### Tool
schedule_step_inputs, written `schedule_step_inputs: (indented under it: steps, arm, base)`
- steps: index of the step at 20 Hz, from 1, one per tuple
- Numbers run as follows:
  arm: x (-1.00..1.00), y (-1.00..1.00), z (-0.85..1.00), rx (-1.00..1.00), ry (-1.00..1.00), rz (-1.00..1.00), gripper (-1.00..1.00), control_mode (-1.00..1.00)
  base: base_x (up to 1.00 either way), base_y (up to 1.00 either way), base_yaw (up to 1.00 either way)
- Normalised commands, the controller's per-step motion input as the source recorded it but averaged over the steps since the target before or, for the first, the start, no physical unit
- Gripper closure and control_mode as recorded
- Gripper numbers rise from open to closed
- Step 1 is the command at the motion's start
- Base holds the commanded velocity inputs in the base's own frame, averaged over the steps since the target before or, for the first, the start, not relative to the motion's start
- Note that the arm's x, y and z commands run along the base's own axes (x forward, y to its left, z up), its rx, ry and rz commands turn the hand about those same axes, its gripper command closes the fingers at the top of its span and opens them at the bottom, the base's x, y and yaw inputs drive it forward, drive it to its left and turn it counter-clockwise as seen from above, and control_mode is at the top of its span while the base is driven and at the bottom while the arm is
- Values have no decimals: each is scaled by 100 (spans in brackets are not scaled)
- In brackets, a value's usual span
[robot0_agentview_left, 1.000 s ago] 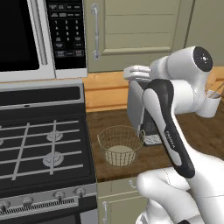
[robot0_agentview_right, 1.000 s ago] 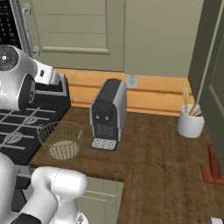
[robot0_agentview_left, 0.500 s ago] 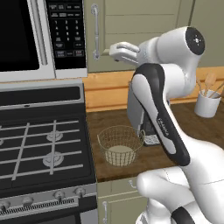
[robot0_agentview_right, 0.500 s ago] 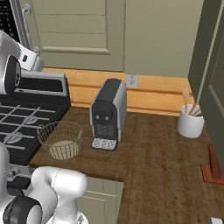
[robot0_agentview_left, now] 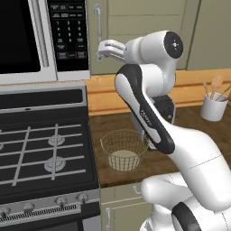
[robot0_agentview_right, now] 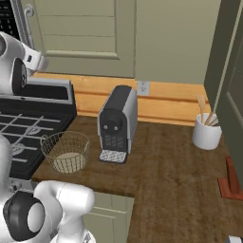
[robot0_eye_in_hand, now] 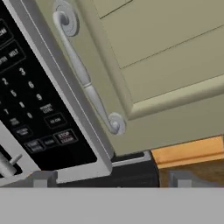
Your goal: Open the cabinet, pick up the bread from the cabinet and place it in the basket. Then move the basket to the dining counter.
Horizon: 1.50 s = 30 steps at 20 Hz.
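Cabinet [robot0_agentview_left: 135, 31] door is shut with the bread presumably behind it, unseen; I have the arm up by the microwave [robot0_agentview_left: 36, 40], so I judge we are on the first step, reaching for the handle [robot0_eye_in_hand: 85, 74]. Hand [robot0_agentview_left: 104, 48] spread wide, holding nothing, near the handle's lower end but apart; next I need to straddle the bar, close and pull. Basket [robot0_agentview_left: 124, 149] waits empty on the bench [robot0_agentview_right: 175, 166] beside the coffee machine [robot0_agentview_right: 116, 123]; the microwave keypad's print is readable in the hand view.

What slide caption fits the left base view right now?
Open white two-finger gripper reaching toward the closed grey-green cabinet's long silver bar handle; empty tan wire-mesh basket waits below.
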Motion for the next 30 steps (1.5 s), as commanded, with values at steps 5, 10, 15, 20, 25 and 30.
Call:
schedule_step_inputs:
  steps: [5,10,15,20,25,30]
  arm:
    - [29,39,24,0,1,0,-100,-100]
    - [60,21,9,-4,0,-1,-100,-100]
    - [47,0,2,-7,0,-5,-100,-100]
    - [46,0,1,-2,0,-5,-100,-100]
    - [43,0,0,0,0,-3,-100,-100]
    - [27,33,-6,-3,-3,-4,-100,-100]
  base:
    - [0,0,0]
    - [0,0,0]
    - [0,0,0]
    - [0,0,0]
    - [0,0,0]
    - [0,0,0]
